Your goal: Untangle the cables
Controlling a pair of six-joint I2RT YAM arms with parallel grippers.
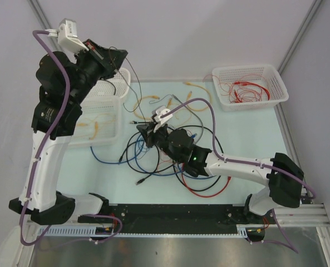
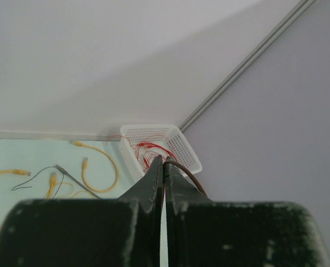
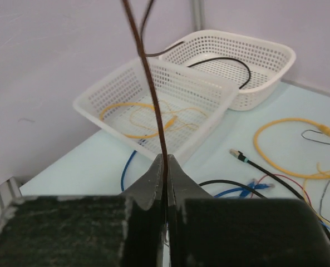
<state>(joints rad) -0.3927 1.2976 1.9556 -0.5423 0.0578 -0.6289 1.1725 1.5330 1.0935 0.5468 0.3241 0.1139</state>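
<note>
A tangle of black, blue and red cables (image 1: 170, 161) lies mid-table. One thin dark-brown cable (image 1: 136, 75) rises out of it. My left gripper (image 1: 119, 57), raised high at the back left, is shut on that cable's upper part (image 2: 190, 173), its jaws (image 2: 165, 161) pressed together. My right gripper (image 1: 144, 133) is held well above the tangle's left edge and is shut on the same cable (image 3: 148, 83), which runs straight up from between its jaws (image 3: 166, 157). Loose yellow cables (image 1: 148, 103) lie on the table behind.
A white basket (image 1: 280, 89) at the back right holds red cables (image 1: 248, 92). On the left, one white basket (image 3: 87, 108) holds yellow cables and another basket (image 3: 276, 61) behind it holds a black cable. A black plug end (image 3: 238, 156) lies near the tangle.
</note>
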